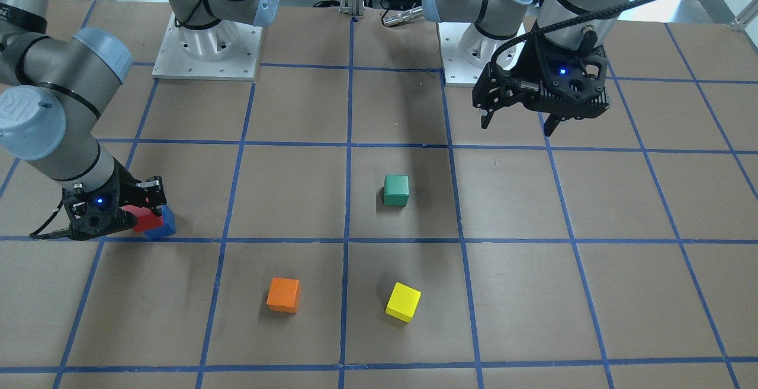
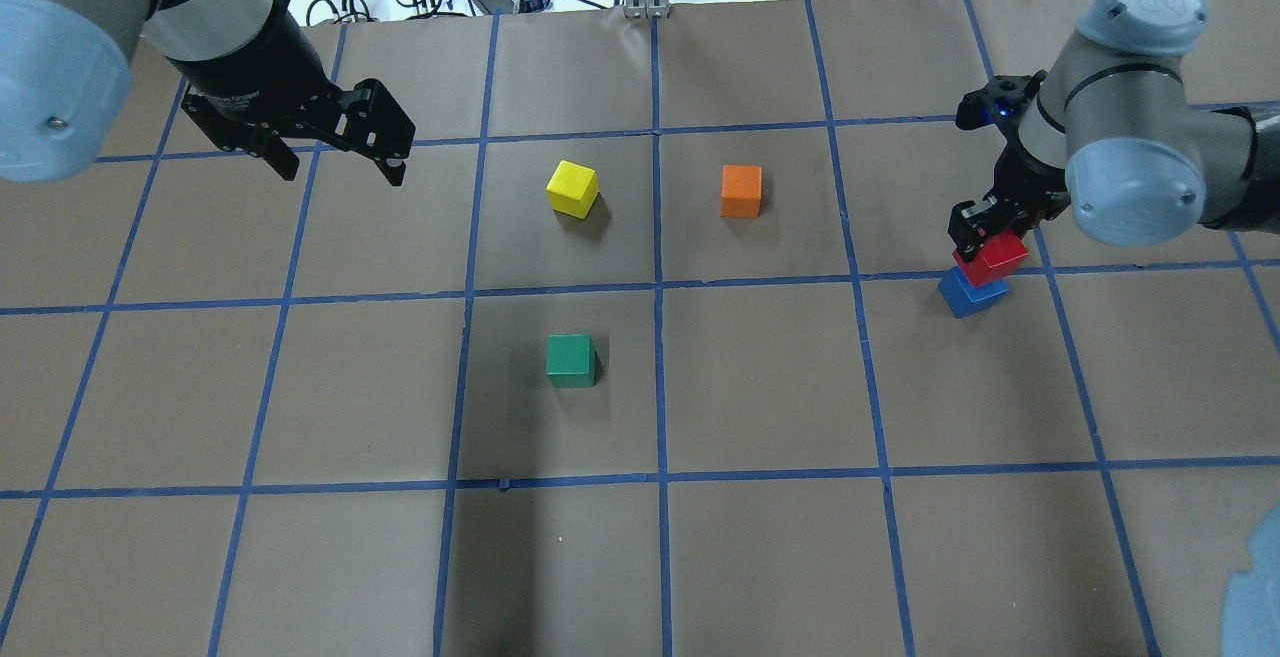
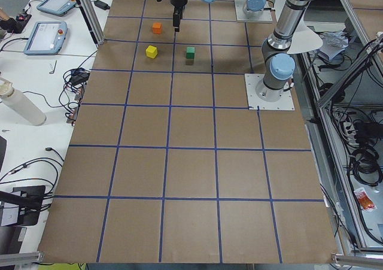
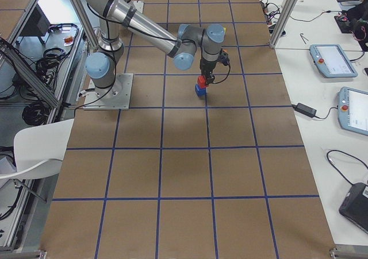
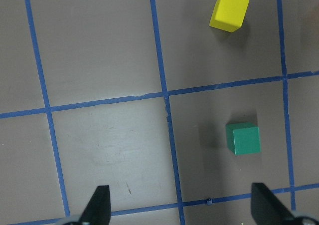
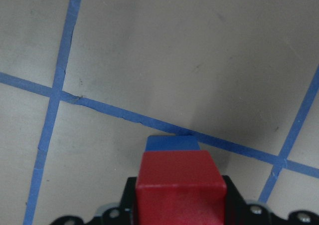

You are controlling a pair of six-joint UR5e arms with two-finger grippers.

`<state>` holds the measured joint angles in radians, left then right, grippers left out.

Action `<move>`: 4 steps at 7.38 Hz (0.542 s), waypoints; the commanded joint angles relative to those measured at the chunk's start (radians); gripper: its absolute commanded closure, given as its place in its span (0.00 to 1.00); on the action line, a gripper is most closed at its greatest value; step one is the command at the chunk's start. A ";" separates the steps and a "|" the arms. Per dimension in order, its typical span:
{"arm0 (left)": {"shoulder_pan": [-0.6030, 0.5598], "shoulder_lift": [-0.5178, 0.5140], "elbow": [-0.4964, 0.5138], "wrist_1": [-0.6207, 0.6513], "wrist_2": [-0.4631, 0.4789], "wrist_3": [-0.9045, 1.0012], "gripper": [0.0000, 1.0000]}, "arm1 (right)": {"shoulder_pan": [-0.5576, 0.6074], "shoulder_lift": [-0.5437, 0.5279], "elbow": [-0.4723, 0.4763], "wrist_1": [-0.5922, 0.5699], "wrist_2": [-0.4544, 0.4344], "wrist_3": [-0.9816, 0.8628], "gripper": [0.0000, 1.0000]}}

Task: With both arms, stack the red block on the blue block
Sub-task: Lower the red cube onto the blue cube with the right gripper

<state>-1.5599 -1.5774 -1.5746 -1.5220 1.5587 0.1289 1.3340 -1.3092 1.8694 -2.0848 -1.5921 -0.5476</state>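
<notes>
Finding: the stack is nearly made but not yet released. Your right pincer is pinching the red block by its sides. The red sits over the blue block, near a tape crossing on the robot's right side of the table.

In the right wrist view a strip of blue shows beyond the red's far edge, so I judge the two not quite flush. I cannot tell whether red rests on blue or hangs just above it.

Left to do, in my judgement: confirm contact, let go, and lift clear without dragging the red.

Your left pincer is spread and holds nothing. It hangs above the table well apart from the stack, near the yellow cube and green cube.
</notes>
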 commanded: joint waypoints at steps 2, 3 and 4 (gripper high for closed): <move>-0.003 -0.003 -0.005 -0.001 -0.002 0.000 0.00 | -0.003 0.002 0.002 0.000 -0.003 0.003 0.95; -0.003 -0.004 -0.005 -0.001 0.000 0.000 0.00 | -0.003 0.002 0.002 0.000 -0.003 0.003 0.81; -0.003 -0.003 -0.007 -0.003 0.004 0.000 0.00 | -0.003 0.002 0.005 0.000 -0.003 0.003 0.64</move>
<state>-1.5628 -1.5805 -1.5800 -1.5236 1.5593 0.1289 1.3316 -1.3072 1.8724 -2.0849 -1.5951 -0.5448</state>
